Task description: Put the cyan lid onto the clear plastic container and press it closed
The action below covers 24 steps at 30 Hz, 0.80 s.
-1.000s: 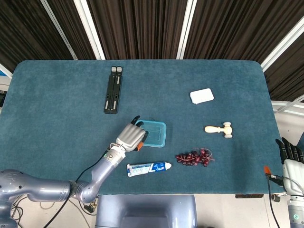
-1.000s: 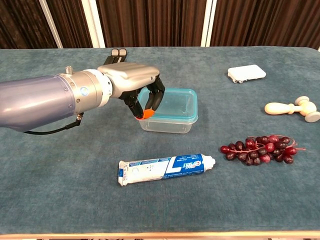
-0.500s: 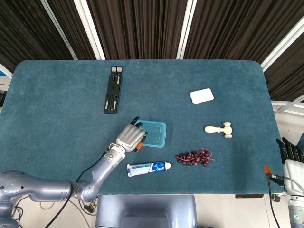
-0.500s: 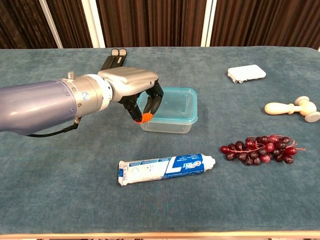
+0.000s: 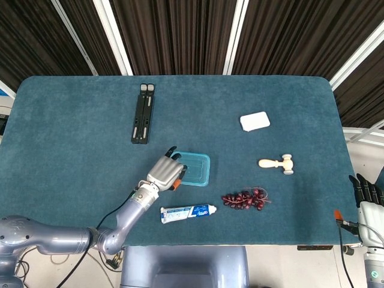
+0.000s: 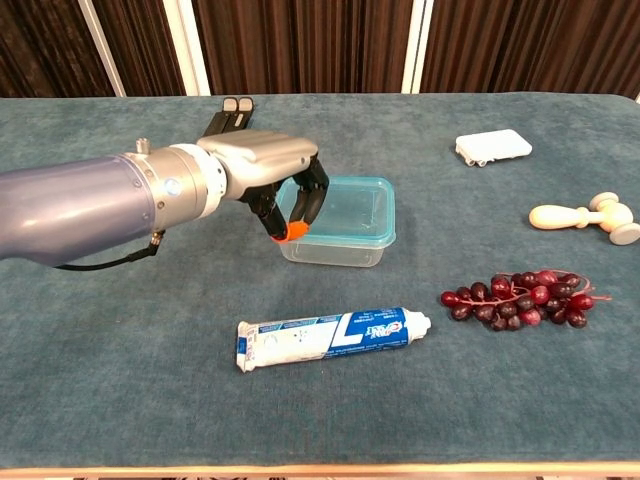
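The cyan lid (image 5: 198,168) (image 6: 350,205) lies flat on top of the clear plastic container (image 6: 335,250) in the middle of the table. My left hand (image 5: 165,172) (image 6: 262,165) is at the container's left end, its fingers curled down over the lid's left edge and touching it. The orange-tipped thumb sits just in front of the container's left corner, and nothing shows between thumb and fingers. My right hand (image 5: 367,195) hangs beyond the table's right edge, fingers straight and holding nothing; only the head view shows it.
A toothpaste tube (image 5: 188,212) (image 6: 325,338) lies just in front of the container. Dark grapes (image 5: 245,199) (image 6: 520,296) are front right, a wooden mallet (image 5: 277,164) (image 6: 588,215) further right, a white block (image 5: 255,121) (image 6: 493,146) behind, a black bar (image 5: 143,113) back left.
My left hand has shifted only slightly at the lid's left edge, dipping and then lifting a little. The lid and container have stayed put, and so has the right hand.
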Available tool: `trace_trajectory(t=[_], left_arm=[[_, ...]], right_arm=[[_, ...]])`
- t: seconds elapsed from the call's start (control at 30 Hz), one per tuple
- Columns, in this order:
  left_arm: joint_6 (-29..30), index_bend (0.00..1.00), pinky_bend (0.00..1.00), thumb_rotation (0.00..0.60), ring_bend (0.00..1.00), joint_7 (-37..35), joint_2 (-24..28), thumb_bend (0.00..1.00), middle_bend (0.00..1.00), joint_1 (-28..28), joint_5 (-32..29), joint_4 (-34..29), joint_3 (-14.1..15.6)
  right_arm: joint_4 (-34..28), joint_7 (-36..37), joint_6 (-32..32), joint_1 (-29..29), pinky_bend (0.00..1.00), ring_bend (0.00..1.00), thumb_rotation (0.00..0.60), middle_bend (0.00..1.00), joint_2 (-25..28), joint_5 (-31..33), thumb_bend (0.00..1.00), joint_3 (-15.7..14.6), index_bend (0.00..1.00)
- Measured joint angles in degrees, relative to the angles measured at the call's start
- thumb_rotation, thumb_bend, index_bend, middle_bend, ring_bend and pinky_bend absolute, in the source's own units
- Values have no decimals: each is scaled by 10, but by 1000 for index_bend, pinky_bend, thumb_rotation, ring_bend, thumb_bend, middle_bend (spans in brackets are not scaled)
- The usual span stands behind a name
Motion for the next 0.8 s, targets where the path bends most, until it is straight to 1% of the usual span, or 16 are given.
trace_trajectory(t=[0.17,0.37,0.6,0.8], left_arm=[[9,627,33,600,174,-3,6,546,551,-1,15,-1,-11],[-3,629,33,600,175,-12,1,545,551,-11,9,20,-31],[-42,633,33,600,184,-38,-17,545,554,-39,17,71,-58],[-73,633,48,600,195,-64,-45,545,554,-63,31,126,-71]], right_arm=[[0,-1,-1,0,0,0,600,0,0,1,363,0,36],[0,-2,-1,0,0,0,600,0,-1,3,362,0,36],[-1,-3,-2,0,0,0,600,0,-1,6,362,1,36],[-1,-3,-2,0,0,0,600,0,-1,6,362,2,36]])
